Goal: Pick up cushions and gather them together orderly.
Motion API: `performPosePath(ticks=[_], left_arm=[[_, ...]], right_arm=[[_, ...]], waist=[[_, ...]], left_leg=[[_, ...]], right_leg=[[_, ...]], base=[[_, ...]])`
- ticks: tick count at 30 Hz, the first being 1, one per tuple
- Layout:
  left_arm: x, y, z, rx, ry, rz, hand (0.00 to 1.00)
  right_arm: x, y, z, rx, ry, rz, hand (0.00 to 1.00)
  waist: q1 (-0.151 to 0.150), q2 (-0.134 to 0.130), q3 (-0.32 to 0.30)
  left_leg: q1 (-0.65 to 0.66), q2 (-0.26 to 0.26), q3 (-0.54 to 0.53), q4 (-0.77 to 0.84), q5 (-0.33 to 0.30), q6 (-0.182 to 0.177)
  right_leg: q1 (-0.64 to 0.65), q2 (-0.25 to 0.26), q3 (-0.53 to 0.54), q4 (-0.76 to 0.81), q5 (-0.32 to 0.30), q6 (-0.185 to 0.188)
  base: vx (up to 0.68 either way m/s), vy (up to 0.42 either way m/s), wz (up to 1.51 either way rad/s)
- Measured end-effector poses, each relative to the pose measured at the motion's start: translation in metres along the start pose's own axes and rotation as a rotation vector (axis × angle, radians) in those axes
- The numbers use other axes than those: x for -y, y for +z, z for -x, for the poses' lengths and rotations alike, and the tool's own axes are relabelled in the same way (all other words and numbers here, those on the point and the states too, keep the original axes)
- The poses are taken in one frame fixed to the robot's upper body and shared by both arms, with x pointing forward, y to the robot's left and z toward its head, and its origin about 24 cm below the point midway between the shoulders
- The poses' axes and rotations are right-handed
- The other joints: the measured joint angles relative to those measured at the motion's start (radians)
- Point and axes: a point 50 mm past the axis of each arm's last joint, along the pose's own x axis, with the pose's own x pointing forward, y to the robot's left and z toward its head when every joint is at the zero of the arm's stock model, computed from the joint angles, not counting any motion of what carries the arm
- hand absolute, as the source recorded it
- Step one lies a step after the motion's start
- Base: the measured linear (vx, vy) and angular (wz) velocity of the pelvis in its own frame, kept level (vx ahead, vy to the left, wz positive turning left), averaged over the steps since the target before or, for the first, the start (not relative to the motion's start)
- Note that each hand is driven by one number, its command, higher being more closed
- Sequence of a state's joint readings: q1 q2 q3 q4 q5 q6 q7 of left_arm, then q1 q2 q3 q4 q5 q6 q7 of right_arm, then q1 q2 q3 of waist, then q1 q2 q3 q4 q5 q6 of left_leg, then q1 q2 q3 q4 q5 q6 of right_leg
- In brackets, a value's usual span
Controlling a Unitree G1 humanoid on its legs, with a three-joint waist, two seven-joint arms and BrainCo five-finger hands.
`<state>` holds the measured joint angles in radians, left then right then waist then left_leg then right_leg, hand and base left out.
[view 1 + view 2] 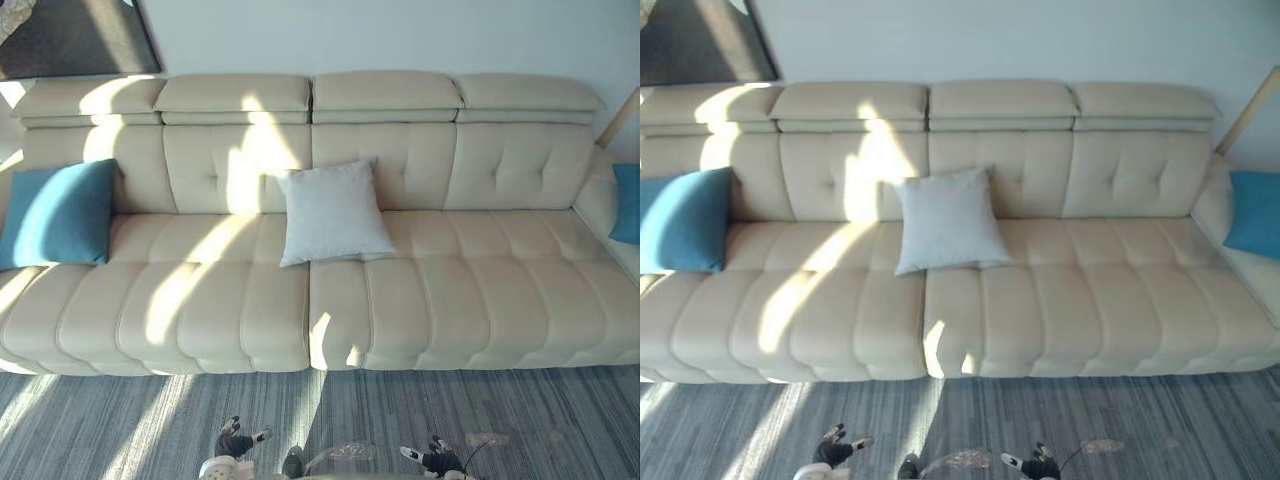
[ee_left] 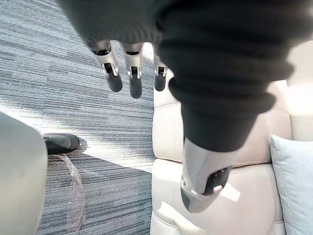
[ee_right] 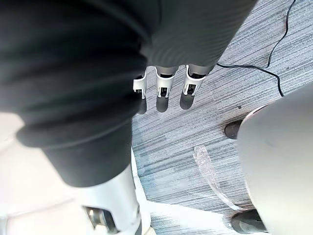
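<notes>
Three cushions lay on the long cream sofa (image 1: 450,300), well apart from one another. The white cushion (image 1: 333,212) stood at the middle of the seat, propped against the backrest and straddling the seam between the two seat sections. A blue cushion (image 1: 60,214) leaned in the sofa's left end, against the backrest and arm. A second blue cushion (image 1: 1252,213) sat at the far right end, on the sofa's armrest, and the view's edge cut part of it off. Nothing lay on the seat between them, and bright patches of sun fell across the left half of the sofa.

The left hand (image 1: 234,441) and the right hand (image 1: 437,459) hung low over the grey carpet (image 1: 560,420) in front of the sofa's front edge, well short of any cushion. Each wrist view showed its hand's fingers straight and relaxed with the thumb apart, holding nothing.

A clear strip of plastic (image 3: 210,171) lay on the carpet between the hands. On the pale wall (image 1: 400,35) behind the sofa's left end hung a dark framed picture (image 1: 70,35), and a light wooden pole (image 1: 620,117) slanted up past the right end.
</notes>
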<state>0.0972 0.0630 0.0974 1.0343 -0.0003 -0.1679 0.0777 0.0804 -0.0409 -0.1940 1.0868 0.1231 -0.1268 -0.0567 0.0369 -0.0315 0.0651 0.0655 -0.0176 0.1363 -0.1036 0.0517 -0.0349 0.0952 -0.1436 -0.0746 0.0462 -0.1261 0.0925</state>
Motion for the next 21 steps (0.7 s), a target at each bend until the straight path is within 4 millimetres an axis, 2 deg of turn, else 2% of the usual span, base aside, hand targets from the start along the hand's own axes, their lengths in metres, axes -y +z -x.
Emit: performPosePath(ticks=[6,7,8,9,10,11,12,13,14,16,17,18,19,20,21], left_arm=[[0.004,0.008,-0.003,0.018,-0.013,-0.020,0.00],[0.005,0.016,-0.006,0.033,-0.014,-0.025,0.00],[0.006,0.019,-0.007,0.040,-0.015,-0.024,0.00],[0.006,0.020,-0.007,0.043,-0.016,-0.024,0.00],[0.008,0.028,-0.009,0.067,-0.019,-0.027,0.00],[0.008,0.032,-0.010,0.079,-0.020,-0.028,0.00],[0.008,0.032,-0.010,0.080,-0.020,-0.028,0.00],[0.008,0.037,-0.011,0.096,-0.018,-0.025,0.00],[0.007,0.038,-0.011,0.098,-0.016,-0.023,0.00],[0.009,0.038,-0.011,0.099,-0.018,-0.021,0.00],[0.015,0.041,-0.011,0.109,-0.036,-0.019,0.00],[0.018,0.041,-0.011,0.108,-0.042,-0.018,0.00],[0.017,0.041,-0.011,0.106,-0.041,-0.019,0.00],[0.015,0.037,-0.011,0.095,-0.039,-0.028,0.00],[0.014,0.033,-0.010,0.079,-0.039,-0.033,0.00]], right_arm=[[-0.007,0.015,-0.004,0.042,0.013,-0.020,0.00],[-0.011,0.025,-0.006,0.066,0.022,-0.024,0.00],[-0.014,0.032,-0.007,0.083,0.030,-0.034,0.00],[-0.015,0.035,-0.008,0.092,0.033,-0.034,0.00],[-0.018,0.041,-0.009,0.106,0.036,-0.034,0.00],[-0.016,0.038,-0.009,0.099,0.029,-0.035,0.00],[-0.016,0.039,-0.009,0.102,0.027,-0.034,0.00],[-0.017,0.045,-0.010,0.113,0.027,-0.028,0.00],[-0.017,0.045,-0.010,0.114,0.027,-0.027,0.00],[-0.011,0.048,-0.011,0.121,0.016,0.003,0.00],[-0.004,0.050,-0.012,0.122,0.003,0.029,0.00],[0.000,0.051,-0.012,0.126,-0.005,0.041,0.00],[0.000,0.051,-0.012,0.125,-0.003,0.049,0.00],[-0.002,0.049,-0.012,0.121,0.007,0.073,0.00],[-0.003,0.048,-0.012,0.116,0.010,0.082,0.00]], waist=[[0.001,-0.003,0.021],[0.002,0.002,0.048],[0.003,0.014,0.054],[0.004,0.021,0.058],[0.006,0.009,0.068],[0.007,-0.003,0.067],[0.010,-0.004,0.068],[0.013,-0.006,0.082],[0.013,-0.004,0.087],[0.011,0.016,0.091],[0.013,0.050,0.096],[0.013,0.072,0.097],[0.013,0.072,0.098],[0.014,0.075,0.101],[0.013,0.073,0.109]], left_leg=[[0.003,0.032,0.147,0.007,-0.036,-0.013],[-0.026,0.070,0.213,0.074,-0.083,-0.015],[-0.064,0.112,0.250,0.133,-0.110,-0.010],[-0.077,0.134,0.264,0.153,-0.118,-0.009],[-0.079,0.149,0.369,0.169,-0.120,-0.009],[-0.079,0.151,0.420,0.186,-0.120,-0.009],[-0.078,0.155,0.441,0.196,-0.120,-0.009],[-0.051,0.180,0.511,0.241,-0.121,-0.009],[-0.041,0.184,0.519,0.251,-0.124,-0.012],[-0.023,0.201,0.514,0.298,-0.170,-0.038],[-0.013,0.237,0.513,0.338,-0.226,-0.056],[-0.028,0.298,0.515,0.443,-0.291,-0.049],[-0.036,0.319,0.515,0.485,-0.300,-0.038],[-0.065,0.386,0.498,0.635,-0.308,0.004],[-0.113,0.458,0.449,0.806,-0.284,0.067]], right_leg=[[-0.074,0.030,0.144,-0.004,0.042,-0.009],[-0.119,0.061,0.119,0.001,0.108,-0.016],[-0.151,0.089,0.040,-0.016,0.170,-0.053],[-0.153,0.094,0.000,-0.028,0.188,-0.071],[-0.169,0.046,-0.373,0.012,0.106,-0.164],[-0.164,0.014,-0.526,0.036,0.074,-0.166],[-0.165,0.005,-0.573,0.042,0.071,-0.165],[-0.169,-0.012,-0.693,0.091,0.074,-0.165],[-0.169,-0.012,-0.706,0.101,0.071,-0.168],[-0.167,0.010,-0.683,0.115,0.048,-0.174],[-0.169,0.052,-0.624,0.101,0.038,-0.163],[-0.172,0.094,-0.579,0.089,0.010,-0.151],[-0.170,0.105,-0.567,0.089,0.004,-0.158],[-0.158,0.131,-0.557,0.089,-0.013,-0.168],[-0.136,0.166,-0.529,0.084,-0.016,-0.176]], base=[[0.01,0.009,-0.91],[-0.05,-0.018,-1.40],[-0.05,-0.032,-1.43],[-0.02,-0.081,-1.55],[-0.01,-0.076,-1.47],[0.00,-0.082,-1.50],[0.00,-0.086,-1.64],[0.00,-0.152,-1.42],[0.01,-0.220,-1.86],[0.03,-0.180,-1.28],[0.02,-0.088,-1.31],[0.01,-0.068,-1.21],[0.01,-0.080,-1.14],[0.02,-0.124,-0.91],[0.02,-0.140,-0.86]])
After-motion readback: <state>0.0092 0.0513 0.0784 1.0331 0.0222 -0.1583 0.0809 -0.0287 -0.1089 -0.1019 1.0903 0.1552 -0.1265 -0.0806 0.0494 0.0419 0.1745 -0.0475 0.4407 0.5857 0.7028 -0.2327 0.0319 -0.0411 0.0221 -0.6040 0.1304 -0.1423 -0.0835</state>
